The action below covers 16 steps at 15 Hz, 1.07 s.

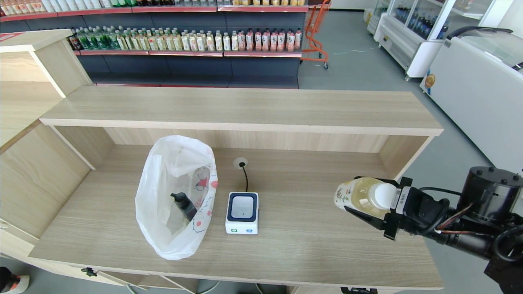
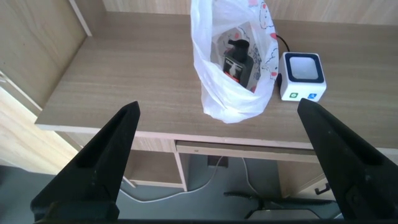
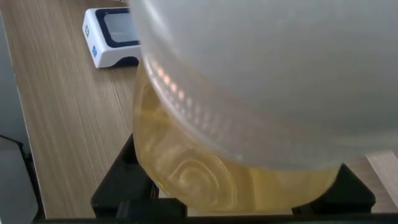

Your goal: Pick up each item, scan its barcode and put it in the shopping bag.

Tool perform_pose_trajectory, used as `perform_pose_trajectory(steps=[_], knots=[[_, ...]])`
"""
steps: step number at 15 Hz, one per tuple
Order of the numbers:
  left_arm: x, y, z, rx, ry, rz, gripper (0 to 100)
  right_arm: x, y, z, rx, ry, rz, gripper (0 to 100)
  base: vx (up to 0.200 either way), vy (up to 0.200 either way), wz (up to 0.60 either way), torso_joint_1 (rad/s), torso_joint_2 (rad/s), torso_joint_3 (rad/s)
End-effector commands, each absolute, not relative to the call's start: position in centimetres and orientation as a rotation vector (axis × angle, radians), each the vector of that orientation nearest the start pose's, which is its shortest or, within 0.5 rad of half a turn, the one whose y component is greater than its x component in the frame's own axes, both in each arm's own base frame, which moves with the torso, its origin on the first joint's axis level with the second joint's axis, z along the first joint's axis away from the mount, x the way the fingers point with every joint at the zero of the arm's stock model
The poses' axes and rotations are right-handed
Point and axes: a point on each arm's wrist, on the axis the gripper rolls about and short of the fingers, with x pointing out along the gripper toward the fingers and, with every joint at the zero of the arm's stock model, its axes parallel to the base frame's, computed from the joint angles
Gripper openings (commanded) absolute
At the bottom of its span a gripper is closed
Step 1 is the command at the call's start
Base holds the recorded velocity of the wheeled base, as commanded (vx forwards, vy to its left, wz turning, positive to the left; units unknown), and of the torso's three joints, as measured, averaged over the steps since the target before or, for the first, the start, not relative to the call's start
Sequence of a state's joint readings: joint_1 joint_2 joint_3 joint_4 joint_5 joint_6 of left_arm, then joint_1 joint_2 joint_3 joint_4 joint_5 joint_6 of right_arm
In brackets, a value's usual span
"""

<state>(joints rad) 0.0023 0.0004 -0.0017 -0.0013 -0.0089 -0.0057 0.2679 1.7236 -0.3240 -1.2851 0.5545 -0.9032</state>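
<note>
The bottle (image 1: 348, 195) lies sideways between the fingers of the right gripper (image 1: 361, 197), which is closed around it near the cap end; the white cap points toward the wrist and the base points toward the scanner (image 1: 242, 212). It is held in the air above the right part of the counter (image 1: 310, 237), well apart from the scanner and the shopping bag (image 1: 149, 204). The bottle is clear plastic with pale yellow liquid and a light label with small flowers; in the right wrist view it (image 3: 205, 168) is very close to the camera. The left gripper (image 2: 217, 109) is wide open and holds nothing; it hangs before the near edge of the counter. The white bag stands open just beside the scanner, with a black pump bottle (image 1: 186, 206) inside.
</note>
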Motion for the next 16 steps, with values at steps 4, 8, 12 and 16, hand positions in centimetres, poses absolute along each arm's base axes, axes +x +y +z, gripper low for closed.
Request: perform_pose_trajectory(steps=[4,8,12,16], knots=[[-2.3,0.0,7.6,-0.008,-0.003,-0.006,100,23.1,7.6,12.6,-0.829,-0.263,0.822,0,0.000,0.050,0.00,0.001,0.00,0.001],[-2.3,0.0,7.6,-0.011,-0.003,-0.008,100,23.1,7.6,12.3,-0.782,-0.231,0.838,0,0.000,0.200,0.00,0.002,0.00,0.002],[-2.3,0.0,7.6,-0.011,-0.003,-0.008,100,23.4,7.7,12.0,-0.757,-0.223,0.862,0,0.000,0.200,0.00,0.004,0.00,0.002],[-2.3,0.0,7.6,-0.009,-0.003,-0.006,100,24.0,7.8,11.4,-0.743,-0.203,0.886,0,0.000,0.200,0.00,0.002,0.00,0.004]])
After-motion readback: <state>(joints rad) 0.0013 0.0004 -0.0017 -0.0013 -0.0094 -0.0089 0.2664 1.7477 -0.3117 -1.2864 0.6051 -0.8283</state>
